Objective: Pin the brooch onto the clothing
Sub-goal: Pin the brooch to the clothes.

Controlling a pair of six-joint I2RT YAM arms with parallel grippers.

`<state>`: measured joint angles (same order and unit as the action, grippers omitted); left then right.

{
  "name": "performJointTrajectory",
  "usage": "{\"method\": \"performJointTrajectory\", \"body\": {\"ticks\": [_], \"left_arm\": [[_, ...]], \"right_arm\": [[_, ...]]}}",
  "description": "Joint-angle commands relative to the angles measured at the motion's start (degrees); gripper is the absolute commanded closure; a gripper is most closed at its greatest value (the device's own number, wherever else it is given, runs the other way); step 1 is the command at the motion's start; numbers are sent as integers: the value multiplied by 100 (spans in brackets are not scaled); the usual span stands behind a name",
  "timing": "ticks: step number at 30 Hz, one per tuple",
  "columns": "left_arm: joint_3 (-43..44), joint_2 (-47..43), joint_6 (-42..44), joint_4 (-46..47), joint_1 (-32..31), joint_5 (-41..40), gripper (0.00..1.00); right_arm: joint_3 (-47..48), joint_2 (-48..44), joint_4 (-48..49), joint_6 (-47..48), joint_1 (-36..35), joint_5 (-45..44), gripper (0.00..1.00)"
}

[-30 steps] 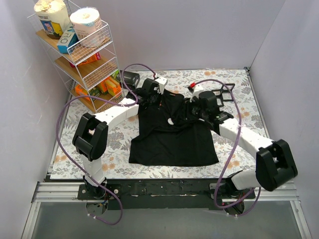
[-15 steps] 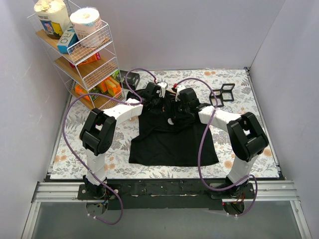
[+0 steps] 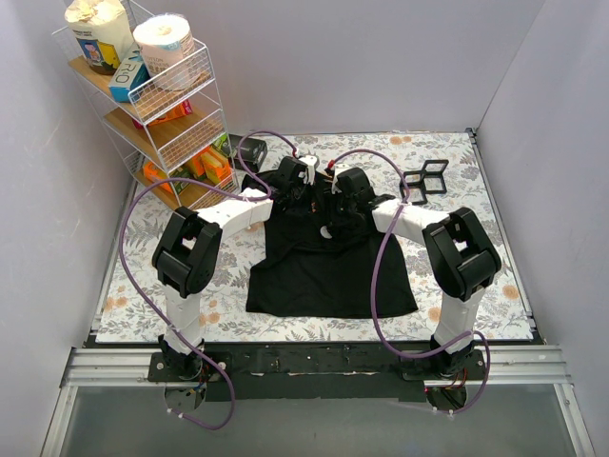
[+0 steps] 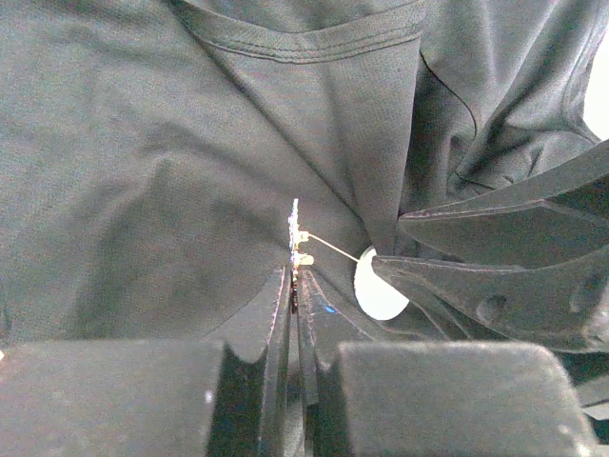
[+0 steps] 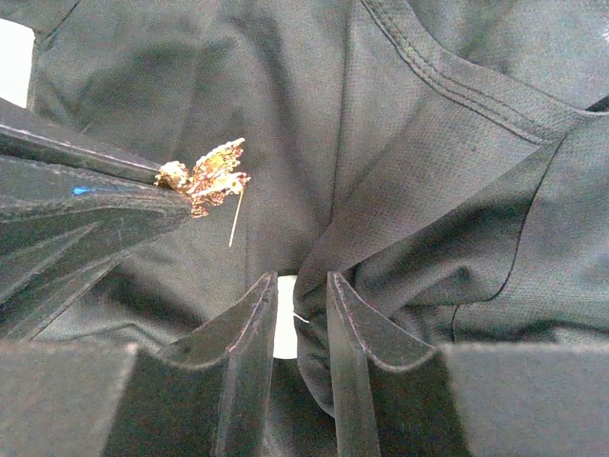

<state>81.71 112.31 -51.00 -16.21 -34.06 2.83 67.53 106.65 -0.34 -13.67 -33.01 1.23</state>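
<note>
The clothing (image 3: 324,276), a black T-shirt, lies on the table with its collar end bunched up between both grippers. My left gripper (image 4: 293,271) is shut on the brooch (image 4: 295,228), a small glittering leaf-like ornament whose thin pin points right. In the right wrist view the brooch (image 5: 205,176) sticks out of the left fingers (image 5: 95,190) just above the cloth (image 5: 428,143). My right gripper (image 5: 302,281) stands open around a raised fold of the shirt. The fold touches its right finger, and a pale label (image 5: 284,324) shows in the gap by the left finger.
A wire shelf rack (image 3: 157,105) with packets and rolls stands at the back left. Black square frame boxes (image 3: 425,179) lie at the back right, and a dark box (image 3: 249,150) sits behind the left arm. A floral cloth (image 3: 124,276) covers the table.
Both arms have come down toward the collar, the right one shifting slightly left. The right jaws have narrowed around the fold. The left gripper stays shut on the brooch.
</note>
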Motion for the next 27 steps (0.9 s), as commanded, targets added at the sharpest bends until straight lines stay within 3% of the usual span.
{"method": "performJointTrajectory", "body": {"ticks": [1,13,19,21,27], "left_arm": [[55,-8,-76,100,23,33,100],[99,72,-120,109,23,77,100],[91,89,-120,118,5,86,100],[82,89,-120,109,-4,95,100],[20,159,-164,118,-83,95,100]], "right_arm": [[252,119,43,-136,-3,-80,66],[402,330,-326,-373,-3,-378,74],[463,391,-423,-435,-12,-492,88],[402,348,-362,-496,-3,-493,99],[-28,49,190,-864,155,-185,99]]}}
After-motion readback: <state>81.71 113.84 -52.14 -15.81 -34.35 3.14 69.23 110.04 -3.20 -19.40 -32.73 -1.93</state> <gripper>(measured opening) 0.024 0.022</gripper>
